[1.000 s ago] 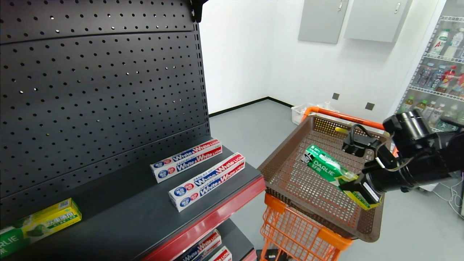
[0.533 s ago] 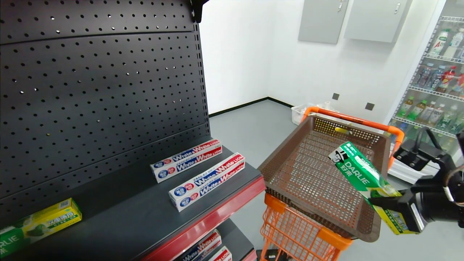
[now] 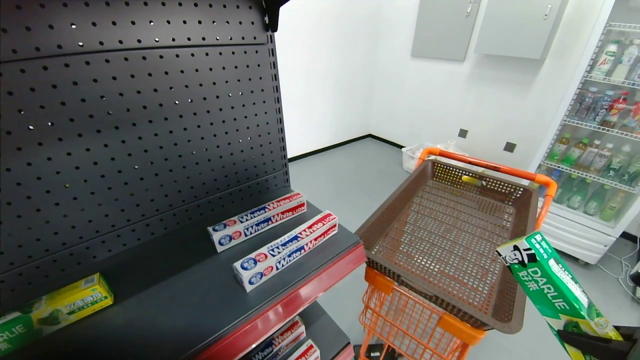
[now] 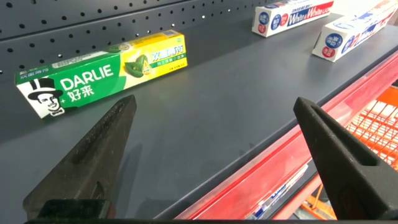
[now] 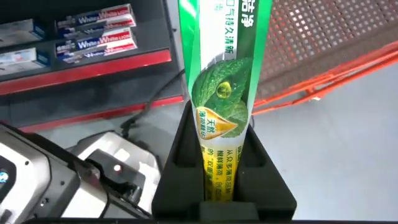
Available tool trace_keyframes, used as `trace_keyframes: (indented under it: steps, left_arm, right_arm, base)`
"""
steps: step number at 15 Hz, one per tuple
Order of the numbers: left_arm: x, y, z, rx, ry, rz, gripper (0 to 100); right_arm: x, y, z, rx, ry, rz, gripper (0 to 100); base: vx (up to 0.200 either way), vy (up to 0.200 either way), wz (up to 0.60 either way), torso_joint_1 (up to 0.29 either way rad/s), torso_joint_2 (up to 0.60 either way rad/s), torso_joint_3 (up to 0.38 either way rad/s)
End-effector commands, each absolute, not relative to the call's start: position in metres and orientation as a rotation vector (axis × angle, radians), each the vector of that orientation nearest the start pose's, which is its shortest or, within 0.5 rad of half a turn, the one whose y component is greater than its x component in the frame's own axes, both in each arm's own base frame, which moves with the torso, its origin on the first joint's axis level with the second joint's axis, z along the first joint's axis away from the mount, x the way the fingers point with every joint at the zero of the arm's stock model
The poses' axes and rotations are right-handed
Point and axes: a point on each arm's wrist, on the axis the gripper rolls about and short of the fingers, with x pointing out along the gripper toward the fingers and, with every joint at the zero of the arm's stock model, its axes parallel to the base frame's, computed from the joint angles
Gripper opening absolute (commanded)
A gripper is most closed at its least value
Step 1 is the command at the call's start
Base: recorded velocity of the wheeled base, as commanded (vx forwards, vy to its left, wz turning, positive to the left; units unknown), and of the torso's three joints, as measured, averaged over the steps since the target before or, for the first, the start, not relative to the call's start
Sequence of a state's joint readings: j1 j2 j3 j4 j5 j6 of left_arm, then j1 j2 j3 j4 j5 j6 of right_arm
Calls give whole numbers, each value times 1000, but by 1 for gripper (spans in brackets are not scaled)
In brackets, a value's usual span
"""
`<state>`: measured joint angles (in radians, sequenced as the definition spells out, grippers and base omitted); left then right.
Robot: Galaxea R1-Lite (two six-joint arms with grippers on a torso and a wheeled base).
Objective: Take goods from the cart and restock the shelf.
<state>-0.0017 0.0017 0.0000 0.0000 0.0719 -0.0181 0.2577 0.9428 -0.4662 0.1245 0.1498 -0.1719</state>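
Right claw point(image 5: 221, 134) clamps green box point(image 3: 550, 280) by one end, tilted, just beside basket point(image 3: 515, 310) corner. Left claw point(image 4: 214, 102) gapes wide above dark shelf point(image 3: 165, 295). Second green box point(image 4: 99, 81) lies flat by pegboard point(image 3: 150, 125); white boxes point(image 3: 285, 250) farther along. Grey floor point(image 3: 350, 175), white walls, drinks fridge point(image 3: 595, 150) at right.

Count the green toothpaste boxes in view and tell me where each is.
2. One green box lies flat at the left end of the shelf; the other green box is clamped in the right claw, beside the cart's brown tray. Others may be hidden.
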Motion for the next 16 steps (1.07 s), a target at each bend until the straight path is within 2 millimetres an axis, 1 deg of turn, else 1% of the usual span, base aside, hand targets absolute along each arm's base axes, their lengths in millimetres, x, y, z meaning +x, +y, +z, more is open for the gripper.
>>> trace_keyframes:
  steps: [1,3,8,16]
  left_arm:
    - [-23,2,76,-18,1,71,100]
    - [-23,2,76,-18,1,71,100]
    - [-23,2,76,-18,1,71,100]
    - [-23,2,76,-18,1,71,100]
  right_arm:
    - [77,26,168,-216,526,447,0]
    - [75,26,167,-220,523,444,0]
    - [75,26,171,-205,505,432,0]
    - [75,27,169,-208,516,437,0]
  base:
    - [0,0,0,0,0,0]
    - [0,0,0,0,0,0]
    - [0,0,600,-4,0,5]
    - [0,0,600,4,1,4]
